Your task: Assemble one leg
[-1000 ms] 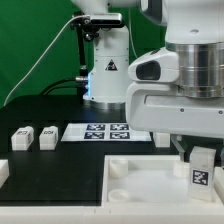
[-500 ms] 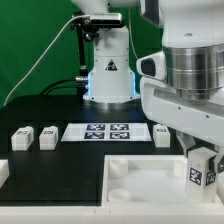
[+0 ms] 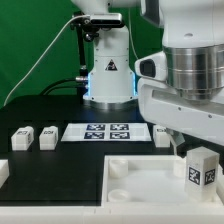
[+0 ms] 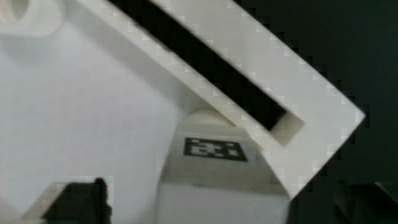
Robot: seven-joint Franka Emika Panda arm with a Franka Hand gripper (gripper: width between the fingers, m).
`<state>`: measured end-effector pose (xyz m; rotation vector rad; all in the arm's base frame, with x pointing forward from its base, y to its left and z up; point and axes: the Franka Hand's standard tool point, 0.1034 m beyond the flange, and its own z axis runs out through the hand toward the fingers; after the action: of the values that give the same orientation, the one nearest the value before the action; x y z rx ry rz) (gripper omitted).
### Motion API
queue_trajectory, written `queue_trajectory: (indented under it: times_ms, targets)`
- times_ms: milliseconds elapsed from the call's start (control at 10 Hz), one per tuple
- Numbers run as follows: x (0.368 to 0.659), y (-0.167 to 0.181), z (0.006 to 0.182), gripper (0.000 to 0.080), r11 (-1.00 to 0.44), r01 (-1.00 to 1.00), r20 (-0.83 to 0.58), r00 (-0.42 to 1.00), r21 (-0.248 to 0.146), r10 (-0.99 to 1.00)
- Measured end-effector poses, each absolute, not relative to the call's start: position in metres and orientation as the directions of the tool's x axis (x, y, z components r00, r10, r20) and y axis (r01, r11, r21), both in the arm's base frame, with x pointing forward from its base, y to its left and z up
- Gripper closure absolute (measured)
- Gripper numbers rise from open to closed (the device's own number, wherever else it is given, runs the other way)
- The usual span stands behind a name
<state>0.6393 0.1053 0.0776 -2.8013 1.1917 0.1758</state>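
Observation:
My gripper (image 3: 200, 158) is open around the leg (image 3: 203, 168), a small white block whose black-and-white tag faces the camera. It stands upright, slightly turned, in the right end of the large white tray (image 3: 140, 168) with round corner sockets. In the wrist view the leg (image 4: 221, 175) sits between my dark fingers (image 4: 71, 203), its tag toward the camera, with the tray's wall (image 4: 267, 75) and floor beyond it.
The marker board (image 3: 105, 131) lies mid-table. Two loose white legs (image 3: 20, 138) (image 3: 47, 136) stand to its left in the exterior view, and one (image 3: 163, 134) at its right end. Another white part (image 3: 3, 172) shows at the left edge. The robot base (image 3: 108, 70) stands behind.
The hand has turned about its vertical axis with the leg in it, so the leg now shows a corner. It has stayed over the tray's right end.

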Motion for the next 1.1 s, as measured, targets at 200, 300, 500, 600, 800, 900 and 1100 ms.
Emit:
queue_trajectory:
  times_ms: [200,300,500,600,800,900,1100]
  targets:
    - [0.6364,0.1049,0.0778,0.0151,-0.85,-0.526,-0.14,0.845,-0.045,-0.516]
    - [0.6367,0.1045,0.0783,0.0151,-0.922,-0.384,-0.123,0.919,-0.046,-0.376]
    - [0.6384,0.1024,0.0782,0.0151,-0.991,-0.122,-0.104,0.988,-0.055,-0.115]
    - [0.6393,0.1006,0.0789,0.0151,-0.997,0.046,-0.1,0.994,-0.057,0.052]
    - [0.6412,0.1003,0.0809,0.0151,-0.956,0.286,-0.083,0.953,-0.068,0.292]
    - [0.6414,0.0995,0.0808,0.0151,-0.913,0.401,-0.073,0.911,-0.078,0.406]
    - [0.6413,0.0992,0.0803,0.0151,-0.857,0.507,-0.062,0.856,-0.086,0.513]
